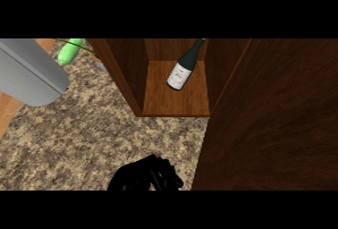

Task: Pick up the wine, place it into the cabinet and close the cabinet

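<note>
Head view: the dark green glass wine bottle with a white label (183, 68) already stands inside the open brown wooden cabinet (175, 100), at upper centre of the frame, its neck running up and right. The wide wooden cabinet door (274, 125) fills the right side, swung open. One black hand (146, 175) shows at bottom centre, just left of the door's lower edge, fingers curled and holding nothing; which hand it is I cannot tell. Closing likely means pushing that door leftward.

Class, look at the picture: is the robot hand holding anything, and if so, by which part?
Nothing is held. The wine bottle stands on its own inside the open cabinet, while the one robot hand in view is over the counter, away from it.
</note>
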{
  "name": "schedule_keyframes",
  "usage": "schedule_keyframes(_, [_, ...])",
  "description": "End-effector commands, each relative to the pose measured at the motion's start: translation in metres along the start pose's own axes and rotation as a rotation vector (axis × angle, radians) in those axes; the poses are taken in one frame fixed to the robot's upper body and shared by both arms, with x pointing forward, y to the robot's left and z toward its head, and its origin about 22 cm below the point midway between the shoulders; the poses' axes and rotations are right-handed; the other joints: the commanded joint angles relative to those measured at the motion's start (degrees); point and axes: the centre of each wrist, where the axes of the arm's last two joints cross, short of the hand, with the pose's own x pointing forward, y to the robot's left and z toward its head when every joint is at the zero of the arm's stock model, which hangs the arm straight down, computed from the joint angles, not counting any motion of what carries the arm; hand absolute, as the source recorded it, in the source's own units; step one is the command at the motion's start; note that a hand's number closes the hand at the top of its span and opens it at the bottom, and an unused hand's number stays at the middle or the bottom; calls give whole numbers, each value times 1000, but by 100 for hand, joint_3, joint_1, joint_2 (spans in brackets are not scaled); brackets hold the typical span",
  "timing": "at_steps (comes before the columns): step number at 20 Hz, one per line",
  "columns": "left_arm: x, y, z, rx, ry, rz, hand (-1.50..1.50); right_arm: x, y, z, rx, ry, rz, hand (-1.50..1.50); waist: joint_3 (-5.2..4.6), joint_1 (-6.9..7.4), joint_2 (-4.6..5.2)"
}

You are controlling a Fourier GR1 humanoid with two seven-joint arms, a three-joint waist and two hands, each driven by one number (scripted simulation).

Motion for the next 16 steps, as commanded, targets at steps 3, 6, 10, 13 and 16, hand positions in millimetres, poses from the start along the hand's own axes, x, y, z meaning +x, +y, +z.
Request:
schedule_keyframes(3, [19,25,22,-41,17,8,150,8,13,7,241,-34,58,150,-3,29,7])
schedule_keyframes(6, [35,45,40,-74,30,-9,150,9,30,6,301,-12,-39,150,-12,77,-18])
schedule_keyframes(10, [58,61,42,-64,-12,19,150,4,56,3,446,36,-112,150,-18,133,-24])
schedule_keyframes(13, [70,95,48,-44,-49,-2,150,-1,67,6,444,43,-140,150,-23,130,-18])
schedule_keyframes(16, [81,124,63,-23,-34,-32,150,8,86,6,464,56,-125,150,-33,115,-56])
